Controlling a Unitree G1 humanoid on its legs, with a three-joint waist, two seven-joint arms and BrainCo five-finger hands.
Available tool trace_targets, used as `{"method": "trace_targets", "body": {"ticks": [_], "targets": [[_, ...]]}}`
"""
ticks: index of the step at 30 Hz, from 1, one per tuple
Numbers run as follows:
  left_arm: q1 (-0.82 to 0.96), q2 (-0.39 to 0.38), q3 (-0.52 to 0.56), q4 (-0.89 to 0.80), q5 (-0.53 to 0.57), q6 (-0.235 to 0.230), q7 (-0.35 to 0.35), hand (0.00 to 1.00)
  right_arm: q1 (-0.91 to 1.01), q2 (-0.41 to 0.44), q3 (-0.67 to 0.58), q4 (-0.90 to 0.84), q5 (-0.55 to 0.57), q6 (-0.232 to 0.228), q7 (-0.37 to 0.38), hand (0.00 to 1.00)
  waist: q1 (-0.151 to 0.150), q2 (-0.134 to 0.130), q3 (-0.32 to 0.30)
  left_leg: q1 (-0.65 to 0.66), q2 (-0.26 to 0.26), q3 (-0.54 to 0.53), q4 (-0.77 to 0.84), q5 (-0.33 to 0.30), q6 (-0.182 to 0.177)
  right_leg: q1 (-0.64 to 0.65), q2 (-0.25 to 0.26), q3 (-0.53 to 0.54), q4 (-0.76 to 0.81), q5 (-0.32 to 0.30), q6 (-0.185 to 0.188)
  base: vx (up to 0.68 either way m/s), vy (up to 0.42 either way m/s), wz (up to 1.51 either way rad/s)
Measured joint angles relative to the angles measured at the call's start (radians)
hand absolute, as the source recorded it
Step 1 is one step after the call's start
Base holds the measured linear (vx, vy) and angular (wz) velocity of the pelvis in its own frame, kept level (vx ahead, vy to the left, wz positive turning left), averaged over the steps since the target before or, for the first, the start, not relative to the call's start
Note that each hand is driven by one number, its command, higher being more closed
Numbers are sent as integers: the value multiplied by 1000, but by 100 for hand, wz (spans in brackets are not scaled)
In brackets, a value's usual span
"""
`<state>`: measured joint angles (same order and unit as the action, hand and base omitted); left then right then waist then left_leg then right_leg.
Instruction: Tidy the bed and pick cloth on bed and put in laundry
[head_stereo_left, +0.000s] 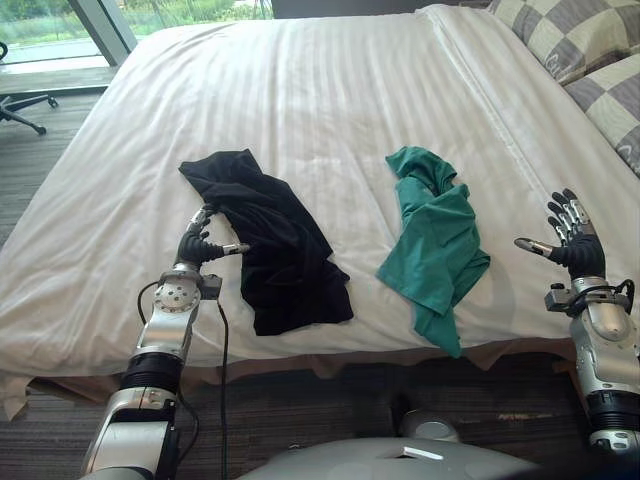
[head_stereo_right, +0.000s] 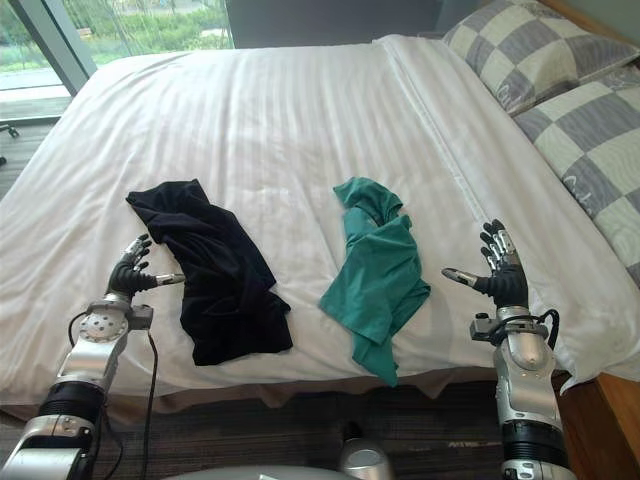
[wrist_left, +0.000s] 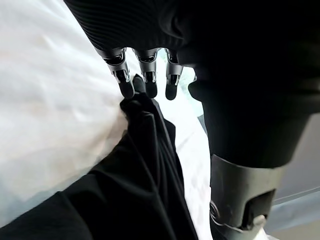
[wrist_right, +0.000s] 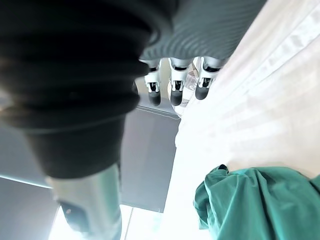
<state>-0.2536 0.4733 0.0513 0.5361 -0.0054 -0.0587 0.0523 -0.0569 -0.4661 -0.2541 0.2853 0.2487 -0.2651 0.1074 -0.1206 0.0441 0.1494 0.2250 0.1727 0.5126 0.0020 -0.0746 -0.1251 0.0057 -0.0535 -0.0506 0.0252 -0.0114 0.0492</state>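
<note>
You are starting on the black cloth (head_stereo_left: 275, 250): left hand (head_stereo_left: 195, 246) sitting loose-fingered at its 9 o'clock edge, right hand (head_stereo_left: 578, 250) spread; pinching needed next.

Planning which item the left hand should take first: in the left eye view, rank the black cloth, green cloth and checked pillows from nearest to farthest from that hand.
1. Black cloth: beside the left hand, at its fingertips.
2. Green cloth: mid-bed, toward the robot's right.
3. Checked pillows: far right corner of the bed.
</note>
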Motion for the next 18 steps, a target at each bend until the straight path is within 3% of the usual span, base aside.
{"method": "trace_targets", "body": {"ticks": [5, 9, 18], "targets": [[-38, 1, -21, 73, 42, 9, 23, 0, 19, 26, 11, -75, -1, 1, 5, 0, -4, -1, 13, -28, -6, 24, -1, -2, 0, -42, 2, 25, -9, 32, 0, -107, -15, -14], [-75, 0, -41, 142, 115, 77, 43, 0, 6, 26, 30, -77, -2, 13, 21, 0, -21, 6, 73, -53, -18, 50, -1, -4, 4, -78, 0, 64, -30, 76, 1, -139, -14, -26], [-299, -1, -91, 200, 113, 86, 206, 0, -123, 25, 33, -146, 7, 19, 11, 0, -53, 16, 192, -181, -20, 83, 75, -14, 20, -206, -17, 122, -27, 136, 7, -110, -37, -15]]}}
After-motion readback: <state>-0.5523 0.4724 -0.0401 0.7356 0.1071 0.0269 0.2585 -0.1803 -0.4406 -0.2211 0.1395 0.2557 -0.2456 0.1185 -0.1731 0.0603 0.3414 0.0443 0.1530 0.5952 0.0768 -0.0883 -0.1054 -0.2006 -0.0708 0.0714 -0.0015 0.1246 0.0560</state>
